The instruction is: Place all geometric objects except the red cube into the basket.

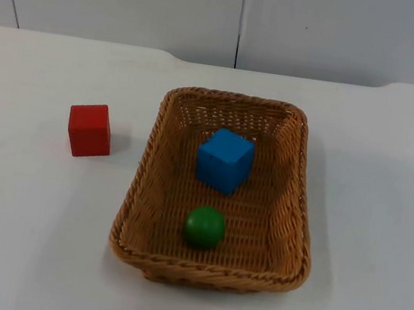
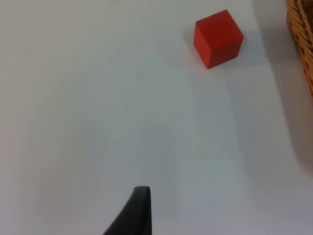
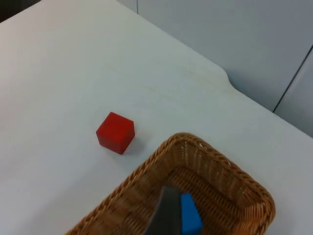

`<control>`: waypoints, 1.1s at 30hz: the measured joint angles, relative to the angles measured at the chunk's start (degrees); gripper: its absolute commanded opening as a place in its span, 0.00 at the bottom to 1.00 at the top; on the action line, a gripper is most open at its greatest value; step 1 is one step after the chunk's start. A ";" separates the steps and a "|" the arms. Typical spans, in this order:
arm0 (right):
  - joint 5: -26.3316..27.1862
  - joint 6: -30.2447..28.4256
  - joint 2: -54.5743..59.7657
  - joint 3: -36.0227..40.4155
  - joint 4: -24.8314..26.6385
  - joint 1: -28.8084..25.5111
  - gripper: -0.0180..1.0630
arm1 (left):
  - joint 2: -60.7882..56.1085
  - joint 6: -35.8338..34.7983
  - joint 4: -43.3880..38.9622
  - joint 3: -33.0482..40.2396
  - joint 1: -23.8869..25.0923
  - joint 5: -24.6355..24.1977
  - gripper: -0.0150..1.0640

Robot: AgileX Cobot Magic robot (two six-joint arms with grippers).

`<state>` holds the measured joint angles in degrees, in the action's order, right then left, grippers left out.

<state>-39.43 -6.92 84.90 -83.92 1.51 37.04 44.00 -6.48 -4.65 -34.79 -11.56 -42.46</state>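
Blue wooden cube and green wooden ball in the woven wicker basket, red wooden cube out on the white table.

The brown woven wicker basket (image 1: pixel 131 214) sits mid-table, well in from every edge. Inside, the blue wooden cube (image 1: pixel 224 160) lies toward its far wall, the green wooden ball (image 1: pixel 204 227) toward its near rim, apart. The red wooden cube (image 1: pixel 89 130) stands near the basket's left rim, not touching, bare white table (image 1: pixel 10 235) round it. The left gripper's fingertip (image 2: pixel 134 213) hangs over bare table, the right gripper's fingertip (image 3: pixel 166 213) above the basket; whether either is open I cannot tell.
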 measured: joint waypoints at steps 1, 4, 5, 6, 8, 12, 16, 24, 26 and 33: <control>0.43 0.00 -1.69 1.65 0.00 0.00 0.68 | -0.38 0.00 0.00 0.00 0.00 0.00 0.99; 0.93 0.00 -4.95 5.94 0.00 0.00 0.68 | -1.80 0.16 0.11 0.00 0.00 0.10 0.99; 1.17 0.00 -6.94 7.79 0.00 0.00 0.68 | -2.91 0.31 0.11 0.00 0.00 0.10 0.99; 1.46 0.00 -9.03 10.11 0.00 0.00 0.68 | -4.29 0.74 0.11 0.00 0.00 -0.21 0.99; 2.19 0.00 -12.92 14.76 0.00 0.00 0.68 | -7.45 1.28 0.33 0.00 0.00 -0.94 0.99; 4.53 0.91 -20.87 23.08 0.00 0.10 0.68 | -13.54 1.74 1.89 0.00 0.00 -3.36 0.99; 6.60 1.31 -29.24 30.94 0.10 0.10 0.68 | -20.69 2.81 3.78 0.00 0.00 -5.75 0.99; 7.62 1.55 -51.77 43.57 0.21 0.21 0.68 | -35.63 4.59 5.45 0.00 0.00 -10.74 0.99; 6.18 1.66 -58.64 45.02 0.21 0.21 0.68 | -39.02 4.65 5.55 0.00 0.00 -12.35 0.99; -3.11 1.74 -74.03 45.98 0.21 0.21 0.68 | -43.82 7.24 5.91 0.14 0.00 -17.17 0.99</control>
<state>-42.54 -5.18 10.87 -37.94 1.72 37.25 0.17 0.77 1.25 -34.65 -11.56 -59.63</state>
